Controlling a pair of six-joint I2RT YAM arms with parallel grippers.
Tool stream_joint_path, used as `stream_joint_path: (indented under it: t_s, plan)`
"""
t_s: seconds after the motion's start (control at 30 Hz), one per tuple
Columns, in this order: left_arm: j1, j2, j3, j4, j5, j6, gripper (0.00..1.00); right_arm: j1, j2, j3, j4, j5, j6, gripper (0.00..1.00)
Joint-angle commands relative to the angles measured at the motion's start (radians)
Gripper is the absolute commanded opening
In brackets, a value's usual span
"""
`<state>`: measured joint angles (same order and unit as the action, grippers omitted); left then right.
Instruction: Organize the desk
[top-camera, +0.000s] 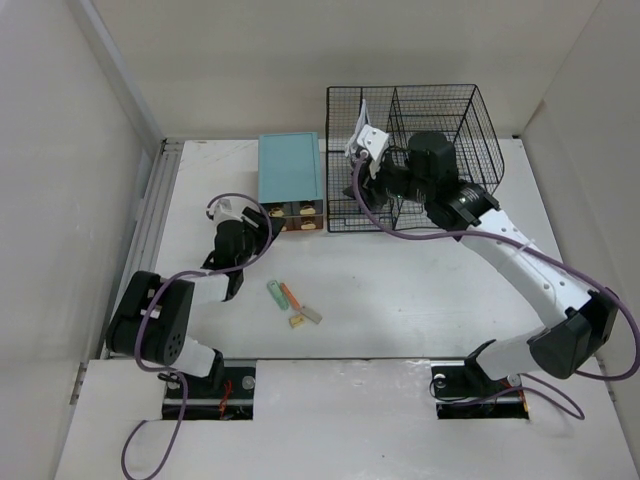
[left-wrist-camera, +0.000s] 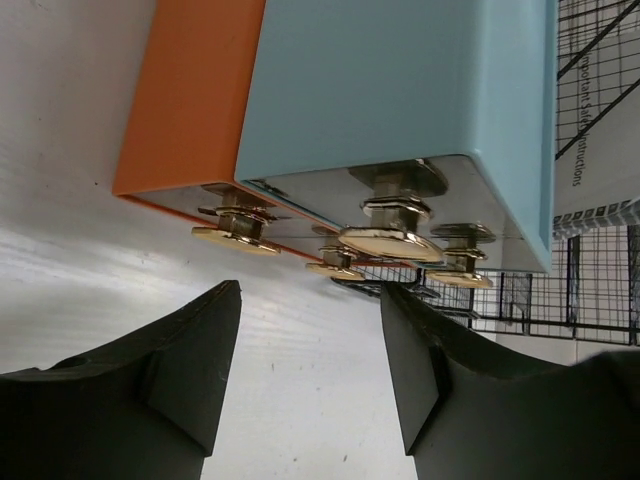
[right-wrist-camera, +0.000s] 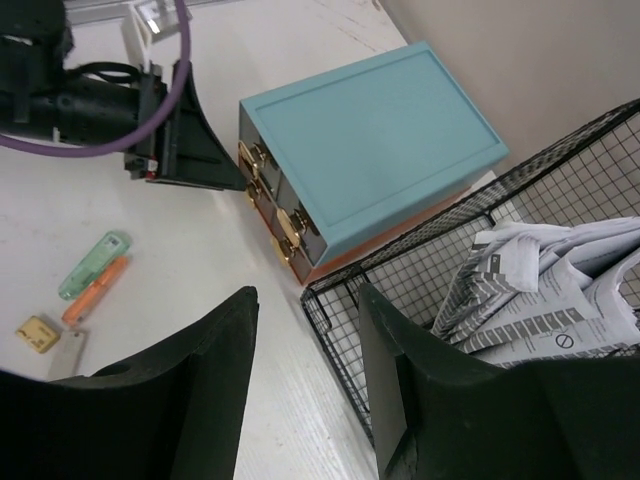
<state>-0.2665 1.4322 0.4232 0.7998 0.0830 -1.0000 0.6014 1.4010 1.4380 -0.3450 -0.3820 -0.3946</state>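
The left claw (left-wrist-camera: 310, 300) is facing the front of the blue drawer box (left-wrist-camera: 400, 90), seemingly lining up on the nearest brass knob (left-wrist-camera: 390, 240). To do this well, it should be centring on that one knob, closing behind its cap, then pulling straight so the box is not sliding on the white worktop (top-camera: 420, 290). Its jaws are standing moderately apart, gripping nothing. The right claw (right-wrist-camera: 308, 295) is hovering half open and empty over the rim of the wire rack (right-wrist-camera: 400, 300). Pens (top-camera: 283, 294) are lying loose mid-worktop.

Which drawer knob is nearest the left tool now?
The gold knob looming largest in the left wrist view, mid-frame on the teal box; the other three sit farther off.
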Motion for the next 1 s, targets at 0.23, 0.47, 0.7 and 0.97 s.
stream_joint_path:
  t_s: [0.23, 0.47, 0.7, 0.97]
  plan:
    - [0.007, 0.114, 0.058, 0.102, 0.012, 0.024, 0.53, -0.049, -0.039, -0.016, 0.081, -0.103, 0.056, 0.52]
    - [0.026, 0.206, 0.069, 0.179, 0.012, 0.014, 0.53, -0.049, -0.039, -0.034, 0.081, -0.112, 0.056, 0.53]
    - [0.035, 0.244, 0.078, 0.223, -0.025, 0.014, 0.53, -0.049, -0.039, -0.044, 0.090, -0.132, 0.056, 0.53]
    - [0.035, 0.301, 0.088, 0.289, -0.034, 0.014, 0.27, -0.058, -0.030, -0.053, 0.090, -0.141, 0.046, 0.53]
